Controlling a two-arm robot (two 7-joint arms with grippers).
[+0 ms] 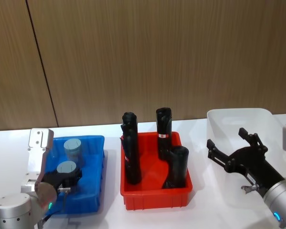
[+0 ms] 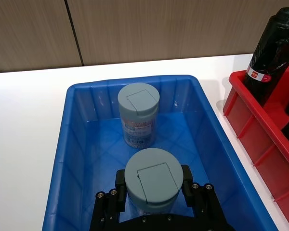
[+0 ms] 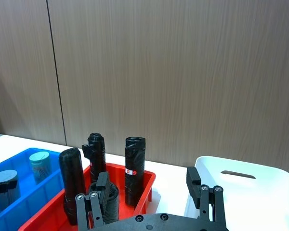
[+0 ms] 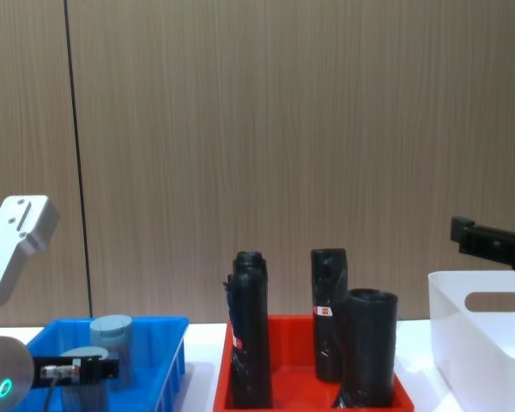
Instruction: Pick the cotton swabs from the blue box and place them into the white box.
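Two cotton swabs jars with grey-blue lids stand in the blue box at the left. My left gripper is shut on the near jar, one finger on each side of it, low inside the box. The far jar stands free behind it. The white box is at the right with nothing showing inside. My right gripper hangs open over its left rim, holding nothing. In the chest view the near jar sits lower than the far one.
A red tray with several tall black rolls stands between the two boxes. The rolls rise well above the boxes' rims. Bare white table lies in front of the trays, and a wood-panelled wall stands behind them.
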